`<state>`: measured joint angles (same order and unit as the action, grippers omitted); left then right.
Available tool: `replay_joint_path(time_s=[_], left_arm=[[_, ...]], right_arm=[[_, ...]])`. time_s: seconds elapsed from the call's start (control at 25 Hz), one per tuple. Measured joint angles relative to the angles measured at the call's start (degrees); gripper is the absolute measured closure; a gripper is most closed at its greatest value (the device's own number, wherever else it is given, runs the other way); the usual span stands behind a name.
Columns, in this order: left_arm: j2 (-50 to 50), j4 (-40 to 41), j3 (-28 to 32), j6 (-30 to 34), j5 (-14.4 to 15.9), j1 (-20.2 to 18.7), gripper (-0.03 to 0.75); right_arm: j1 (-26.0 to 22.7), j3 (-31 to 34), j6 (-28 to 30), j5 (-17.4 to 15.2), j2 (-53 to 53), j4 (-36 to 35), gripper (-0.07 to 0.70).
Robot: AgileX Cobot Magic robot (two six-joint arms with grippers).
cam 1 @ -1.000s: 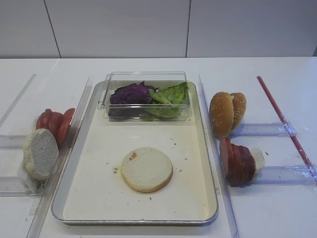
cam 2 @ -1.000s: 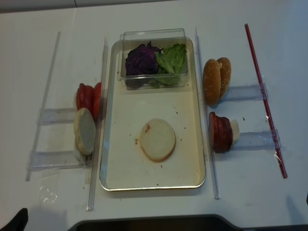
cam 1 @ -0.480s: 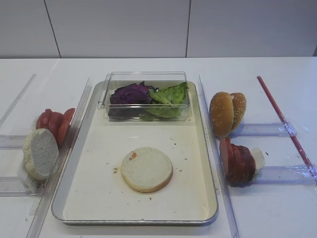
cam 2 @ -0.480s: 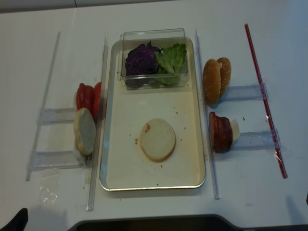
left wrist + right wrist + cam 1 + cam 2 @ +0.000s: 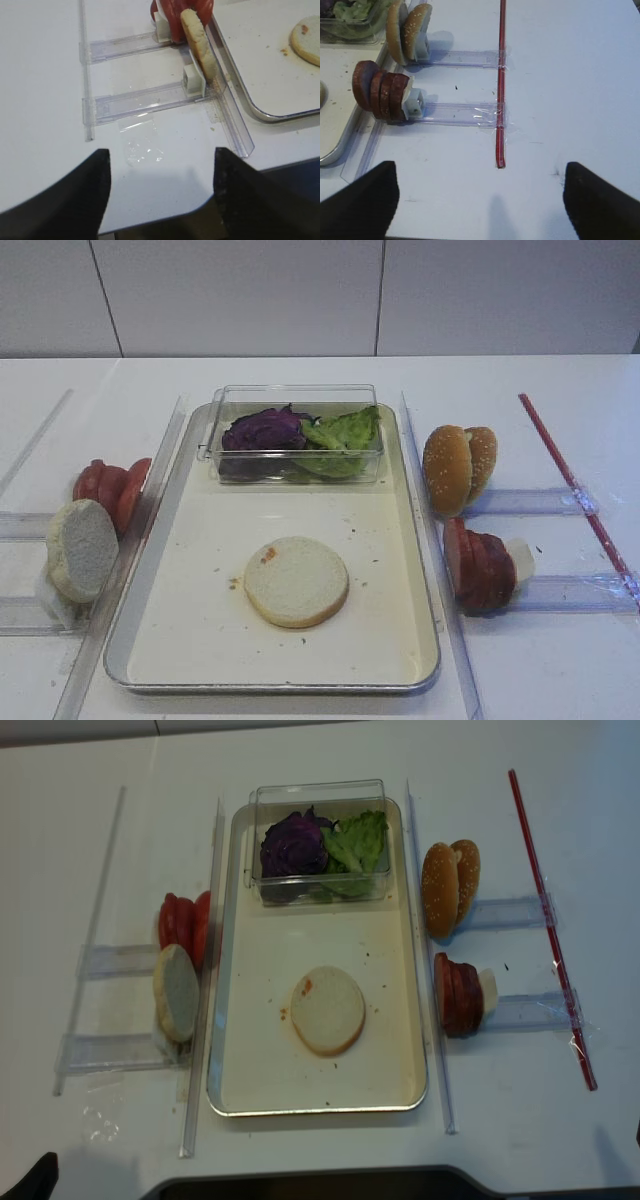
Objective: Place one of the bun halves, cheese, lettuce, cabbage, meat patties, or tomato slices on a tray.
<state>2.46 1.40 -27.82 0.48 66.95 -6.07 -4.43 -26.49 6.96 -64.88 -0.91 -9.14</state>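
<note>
Bun half (image 5: 296, 581) lies flat on the tray (image 5: 190, 640), cut face up, with cabbage (image 5: 263, 428) and lettuce (image 5: 345, 430) boxed at the tray's 12 o'clock end. Overheads show just a gripper tip; wrist views catch the left gripper (image 5: 160, 192), part open, and right gripper (image 5: 480, 197), spread wide, both empty, over bare table. Right wrist adds meat patties (image 5: 380, 96) at the tray's 3 o'clock; left wrist a second bun half (image 5: 199, 42) standing at 9 o'clock.

Not much of the robot shows up here tbh, just the fingertips of each gripper poking into the bottom of the wrist views, plus a dark gripper tip at the overhead view's bottom left. The left gripper (image 5: 159, 195) is two plain matte black fingers (image 5: 70, 200), broad and rounded, no markings, screws or cables visible. The right gripper (image 5: 480, 200) is the same deal: two dark, blunt, wedge-like fingers (image 5: 362, 205), featureless.
</note>
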Motion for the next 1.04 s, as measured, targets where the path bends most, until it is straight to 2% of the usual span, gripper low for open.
replay_joint_path(time_s=[1.04], left_arm=[[0.0,0.0,0.0,0.0,0.0,0.0,0.265]], right_arm=[[0.0,0.0,0.0,0.0,0.0,0.0,-0.056]])
